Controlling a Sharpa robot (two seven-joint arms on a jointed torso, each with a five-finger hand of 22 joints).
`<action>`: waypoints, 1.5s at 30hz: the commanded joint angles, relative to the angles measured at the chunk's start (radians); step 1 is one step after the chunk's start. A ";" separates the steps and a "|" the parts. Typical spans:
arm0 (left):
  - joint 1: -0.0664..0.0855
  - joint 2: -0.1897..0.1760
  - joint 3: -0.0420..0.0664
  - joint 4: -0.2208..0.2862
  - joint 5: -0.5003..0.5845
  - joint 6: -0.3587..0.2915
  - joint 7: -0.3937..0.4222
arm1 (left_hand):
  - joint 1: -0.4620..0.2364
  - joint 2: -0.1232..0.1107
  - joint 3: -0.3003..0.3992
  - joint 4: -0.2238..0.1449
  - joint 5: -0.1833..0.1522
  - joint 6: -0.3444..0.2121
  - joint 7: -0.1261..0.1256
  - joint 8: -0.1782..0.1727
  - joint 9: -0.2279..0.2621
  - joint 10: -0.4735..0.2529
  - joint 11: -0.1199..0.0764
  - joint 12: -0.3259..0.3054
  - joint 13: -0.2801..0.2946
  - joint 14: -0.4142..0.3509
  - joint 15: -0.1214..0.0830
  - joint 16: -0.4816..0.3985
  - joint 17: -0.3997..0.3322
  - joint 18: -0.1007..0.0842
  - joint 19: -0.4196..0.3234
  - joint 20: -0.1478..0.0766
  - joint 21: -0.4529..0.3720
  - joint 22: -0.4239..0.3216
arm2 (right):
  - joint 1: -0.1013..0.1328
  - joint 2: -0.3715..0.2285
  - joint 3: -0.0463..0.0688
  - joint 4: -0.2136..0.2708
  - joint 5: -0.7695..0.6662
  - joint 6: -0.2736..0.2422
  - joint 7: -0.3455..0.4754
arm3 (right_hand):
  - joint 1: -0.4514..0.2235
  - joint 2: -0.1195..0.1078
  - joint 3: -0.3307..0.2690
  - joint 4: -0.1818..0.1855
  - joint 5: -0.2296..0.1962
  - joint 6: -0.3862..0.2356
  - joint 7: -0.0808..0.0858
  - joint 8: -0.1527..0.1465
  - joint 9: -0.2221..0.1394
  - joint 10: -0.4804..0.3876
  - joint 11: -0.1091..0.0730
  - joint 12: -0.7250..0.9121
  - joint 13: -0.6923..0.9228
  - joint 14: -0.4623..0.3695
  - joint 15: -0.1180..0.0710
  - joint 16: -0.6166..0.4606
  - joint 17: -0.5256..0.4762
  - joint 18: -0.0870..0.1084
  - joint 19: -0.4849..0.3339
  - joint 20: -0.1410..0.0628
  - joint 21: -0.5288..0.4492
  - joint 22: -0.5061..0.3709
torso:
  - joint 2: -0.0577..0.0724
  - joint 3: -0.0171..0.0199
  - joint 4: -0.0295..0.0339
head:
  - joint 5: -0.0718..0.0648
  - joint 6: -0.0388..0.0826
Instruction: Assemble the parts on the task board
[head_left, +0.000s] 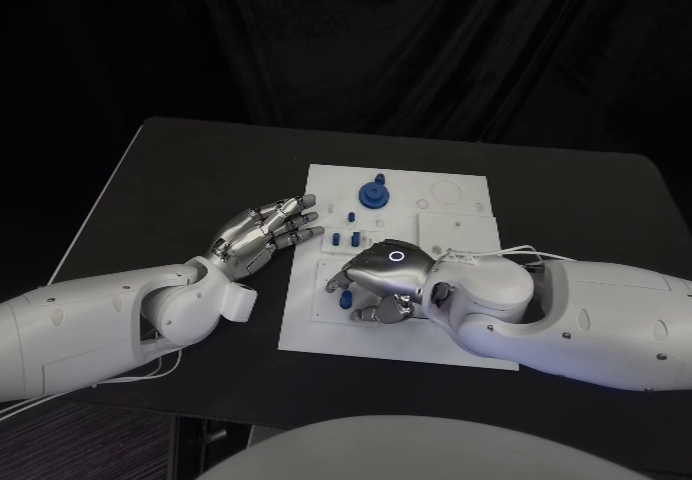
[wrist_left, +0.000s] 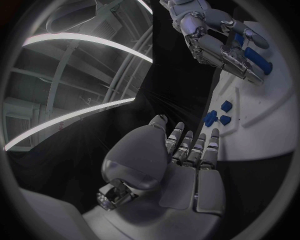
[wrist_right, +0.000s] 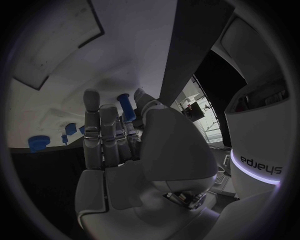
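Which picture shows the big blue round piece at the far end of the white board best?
The head view: the big blue round piece sits unobstructed on the task board, seen from above. The right wrist view catches it small near the rim. In the left wrist view I cannot pick it out.

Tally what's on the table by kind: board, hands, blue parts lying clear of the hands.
Board: 1
Hands: 2, left hand, right hand
Blue parts clear of the hands: 5
Total: 8
More blue shows under the right hand.
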 joint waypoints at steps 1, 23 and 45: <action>-0.002 0.000 0.001 0.002 0.003 0.012 0.009 | 0.009 0.003 -0.001 -0.004 0.007 -0.002 0.004 0.006 0.001 -0.001 -0.006 -0.006 -0.001 -0.004 0.003 0.001 0.001 -0.020 0.006 -0.001 -0.004 -0.001 | -0.001 -0.018 0.001 0.015 -0.006 -0.084 0.017 | -0.009 0.000 -0.009 0.001 -0.003 -0.007 -0.001 0.004 -0.002 -0.010 -0.002 0.004 0.002 -0.002 -0.001 0.005 0.003 0.010 -0.001 0.004 0.002 0.040 | 0.000 0.0002 0.0006 | -0.001 0.000; -0.003 -0.027 0.001 0.020 0.003 -0.004 0.022 | 0.010 -0.002 0.001 -0.009 0.008 0.008 0.006 0.009 0.003 0.001 -0.007 -0.002 0.000 -0.004 0.001 0.002 0.001 -0.019 0.007 -0.001 -0.004 -0.002 | 0.154 -0.427 0.000 0.212 0.558 -0.112 0.089 | 0.087 0.032 0.040 -0.012 0.136 0.151 0.039 0.142 0.047 0.081 -0.077 0.480 0.257 0.040 -0.046 0.044 0.042 0.002 0.030 -0.037 0.105 0.054 | -0.002 -0.0022 0.0020 | -0.056 0.000; -0.003 -0.032 0.001 0.026 0.002 -0.002 0.042 | 0.009 -0.007 0.004 -0.016 0.013 0.023 0.008 0.014 0.006 0.010 -0.008 0.006 0.001 -0.003 -0.003 0.004 0.002 -0.017 0.008 -0.002 -0.005 -0.003 | 0.058 -0.579 -0.002 0.262 0.369 -0.069 -0.348 | -0.374 0.108 -0.214 0.109 0.235 0.110 -0.052 0.666 0.403 0.760 -0.151 1.341 1.359 0.368 -0.109 0.529 0.642 -0.124 0.311 -0.094 0.949 0.222 | -0.002 -0.0016 -0.0028 | -0.182 0.000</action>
